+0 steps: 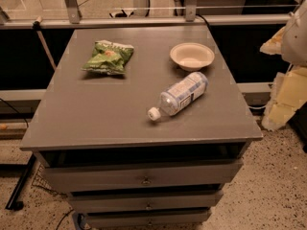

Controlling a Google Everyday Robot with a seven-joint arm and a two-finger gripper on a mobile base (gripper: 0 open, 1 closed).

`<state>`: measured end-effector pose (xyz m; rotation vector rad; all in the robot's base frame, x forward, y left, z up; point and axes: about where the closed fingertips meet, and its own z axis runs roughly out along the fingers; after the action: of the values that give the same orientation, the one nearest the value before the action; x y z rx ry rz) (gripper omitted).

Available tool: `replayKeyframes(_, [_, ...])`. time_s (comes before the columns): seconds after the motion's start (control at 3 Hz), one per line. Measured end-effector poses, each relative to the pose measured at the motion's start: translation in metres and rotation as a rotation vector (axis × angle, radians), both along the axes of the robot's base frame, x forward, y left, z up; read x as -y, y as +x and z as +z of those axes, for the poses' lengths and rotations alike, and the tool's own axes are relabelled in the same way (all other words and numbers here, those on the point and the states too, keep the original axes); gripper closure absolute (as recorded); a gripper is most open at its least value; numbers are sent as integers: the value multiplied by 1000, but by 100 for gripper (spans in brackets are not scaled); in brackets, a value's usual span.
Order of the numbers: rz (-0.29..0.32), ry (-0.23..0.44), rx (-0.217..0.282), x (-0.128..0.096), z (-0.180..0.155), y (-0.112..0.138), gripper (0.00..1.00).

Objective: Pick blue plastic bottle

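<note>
The blue plastic bottle (180, 97) lies on its side on the grey cabinet top (96, 114), right of the middle. It is clear, with a white-and-blue label, and its white cap (154, 113) points toward the front left. My gripper (284, 99) shows as pale cream and yellow shapes at the right edge of the camera view. It is off the cabinet's right side, well to the right of the bottle and not touching it. Nothing is seen in its hold.
A cream round bowl (192, 56) stands just behind the bottle. A green snack bag (108, 57) lies at the back left. The cabinet has drawers (144, 176) below its front edge. A rail (144, 20) and dark gaps lie behind, and speckled floor (273, 195) lies to the right.
</note>
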<state>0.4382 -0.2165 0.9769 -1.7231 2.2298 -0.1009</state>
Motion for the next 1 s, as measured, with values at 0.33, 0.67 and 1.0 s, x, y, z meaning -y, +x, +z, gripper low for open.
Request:
replayKeyframes(0.33, [0, 0, 0, 0, 0, 0, 0])
replayKeyframes(0.67, [82, -11, 17, -6, -1, 9, 0])
replayKeyframes(1.0, [255, -43, 34, -23, -8, 29, 0])
